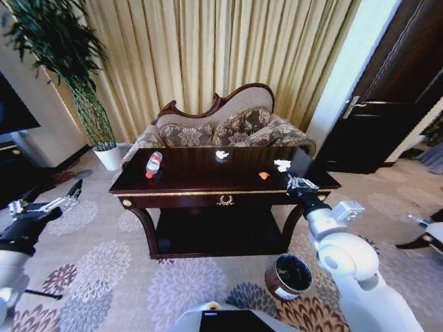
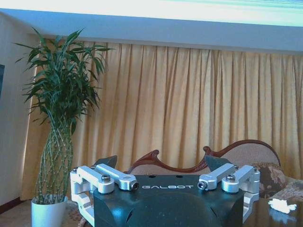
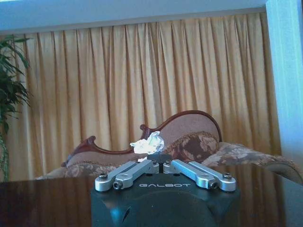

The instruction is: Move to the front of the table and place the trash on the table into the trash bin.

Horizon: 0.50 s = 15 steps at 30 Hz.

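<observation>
The dark glossy table [image 1: 208,187] stands straight ahead. On its top lie a clear bottle [image 1: 153,164] with a red cap at the left, a white crumpled scrap [image 1: 221,155] at the back middle, and a tiny orange piece [image 1: 264,176] toward the right. My right gripper [image 1: 296,181] is over the table's right front corner, shut on another white scrap [image 1: 282,164]; that scrap [image 3: 147,143] sticks out past the closed right gripper [image 3: 158,158]. My left gripper [image 1: 71,192] hangs open and empty off the table's left side. The brown trash bin [image 1: 291,275] stands on the carpet by the right front leg.
A patterned sofa [image 1: 221,128] sits right behind the table, with curtains beyond. A tall plant in a white pot [image 1: 107,155] stands at the back left. A dark door [image 1: 387,97] is at the right. Open carpet lies in front of the table.
</observation>
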### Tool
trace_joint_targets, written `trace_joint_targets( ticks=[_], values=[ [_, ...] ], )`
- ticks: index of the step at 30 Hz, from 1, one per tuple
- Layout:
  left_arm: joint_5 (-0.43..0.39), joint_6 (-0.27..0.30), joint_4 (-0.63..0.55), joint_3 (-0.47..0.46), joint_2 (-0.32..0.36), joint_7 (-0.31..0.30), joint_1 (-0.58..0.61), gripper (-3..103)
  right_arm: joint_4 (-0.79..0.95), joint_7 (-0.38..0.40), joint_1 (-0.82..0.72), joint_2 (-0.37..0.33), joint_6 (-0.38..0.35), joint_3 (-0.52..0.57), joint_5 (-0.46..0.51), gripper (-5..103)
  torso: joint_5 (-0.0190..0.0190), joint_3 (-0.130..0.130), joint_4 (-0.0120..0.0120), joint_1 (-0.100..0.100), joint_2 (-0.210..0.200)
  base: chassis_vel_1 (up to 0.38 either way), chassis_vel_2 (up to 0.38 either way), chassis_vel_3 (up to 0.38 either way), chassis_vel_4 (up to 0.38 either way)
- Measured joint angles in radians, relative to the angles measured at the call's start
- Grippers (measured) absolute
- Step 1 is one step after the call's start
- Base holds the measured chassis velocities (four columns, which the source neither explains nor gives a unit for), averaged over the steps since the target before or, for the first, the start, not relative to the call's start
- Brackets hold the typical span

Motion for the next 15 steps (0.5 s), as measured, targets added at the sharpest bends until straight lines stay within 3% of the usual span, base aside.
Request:
trace_joint_targets(
  ticks=[7,11,13,15],
  values=[
    [0.000,-0.003,0.001,-0.002,-0.003,0.003,0.001,100,-0.059,-0.032,-0.028,0.026,0.026,-0.002,-0.044,0,0.0000,0.000,-0.0001,0.000,0.000,0.026,-0.034,-0.034,0.022],
    [-0.001,-0.005,0.003,-0.002,-0.009,0.007,0.000,100,-0.187,-0.054,-0.044,0.059,0.053,-0.010,-0.091,0,0.0001,0.000,0.0002,0.000,0.000,0.000,0.000,0.000,0.000],
    [-0.002,-0.006,0.002,-0.001,-0.011,0.007,-0.001,100,-0.249,-0.079,-0.058,0.076,0.071,-0.009,-0.137,0,0.0001,0.000,0.0003,0.000,0.000,0.000,0.000,0.000,0.000],
    [-0.006,-0.007,0.001,0.000,-0.012,0.006,-0.005,100,-0.370,-0.129,-0.088,0.107,0.114,0.004,-0.250,0,0.0001,0.000,-0.0003,0.000,0.000,0.000,0.000,0.000,0.000]
  ],
)
